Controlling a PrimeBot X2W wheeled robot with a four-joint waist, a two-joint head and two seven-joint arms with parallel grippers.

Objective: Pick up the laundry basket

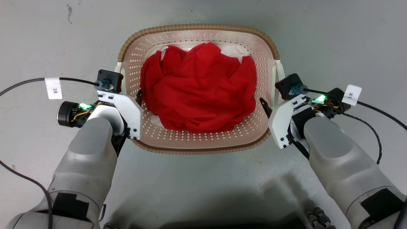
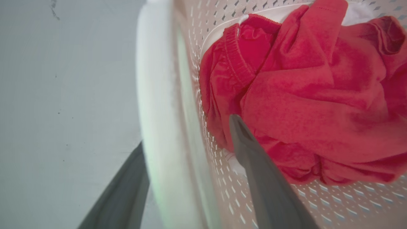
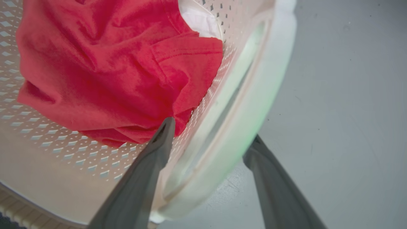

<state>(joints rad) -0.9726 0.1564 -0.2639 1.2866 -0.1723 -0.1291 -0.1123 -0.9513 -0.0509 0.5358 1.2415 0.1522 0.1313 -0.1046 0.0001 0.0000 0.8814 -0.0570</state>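
Note:
The laundry basket [image 1: 197,28], pale pink with perforated walls and a brown woven-look rim, sits on the grey floor straight ahead. A crumpled red garment [image 1: 198,89] fills it, over a bit of white cloth [image 1: 233,51]. My left gripper [image 1: 128,95] is open astride the basket's left white handle [image 2: 155,95], one finger [image 2: 254,159] inside against the wall and the other outside. My right gripper [image 1: 272,100] is open astride the right white handle [image 3: 254,95] in the same way, its inner finger [image 3: 149,159] beside the red garment [image 3: 111,70].
Bare grey floor [image 1: 334,41] surrounds the basket, with a dark scuff [image 1: 69,11] at the far left. Black cables with white tags [image 1: 53,88] [image 1: 352,94] trail outward from both wrists. My own base casts a shadow at the near edge.

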